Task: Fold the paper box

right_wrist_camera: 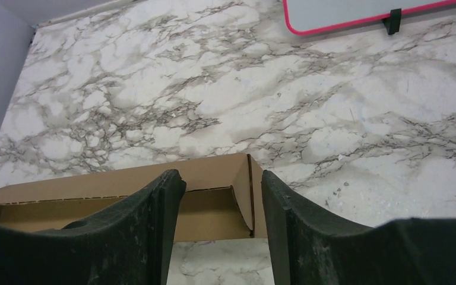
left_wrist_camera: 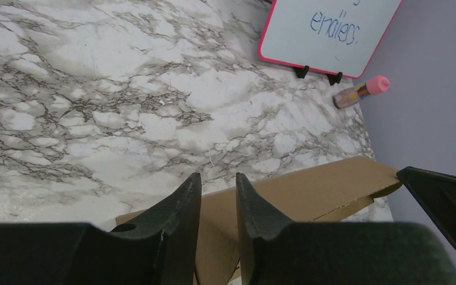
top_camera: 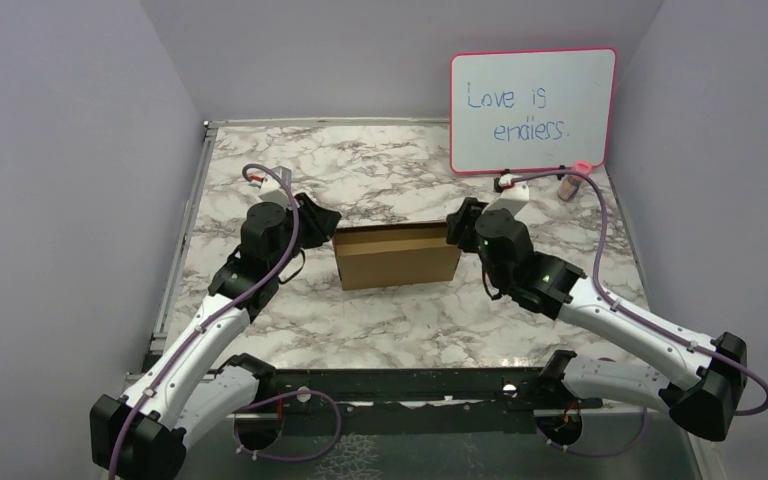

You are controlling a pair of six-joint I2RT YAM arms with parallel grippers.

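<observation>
The paper box (top_camera: pixel 398 256) is plain brown cardboard, partly formed, held up above mid-table with its long side toward me. My left gripper (top_camera: pixel 322 226) is at the box's left end. In the left wrist view its fingers (left_wrist_camera: pixel 184 205) stand a narrow gap apart over the cardboard (left_wrist_camera: pixel 326 190), which shows through the gap; no pinch is visible. My right gripper (top_camera: pixel 457 229) is at the box's right end. In the right wrist view that gripper (right_wrist_camera: pixel 221 181) is open wide, and the box's end wall and corner (right_wrist_camera: pixel 243 190) lie just beyond, between the fingertips.
A pink-framed whiteboard (top_camera: pixel 532 110) with blue writing stands at the back right on black feet. A pink-capped bottle stands beside it near the right wall. Marble tabletop (top_camera: pixel 290 165) lies below the box; purple walls close in on both sides.
</observation>
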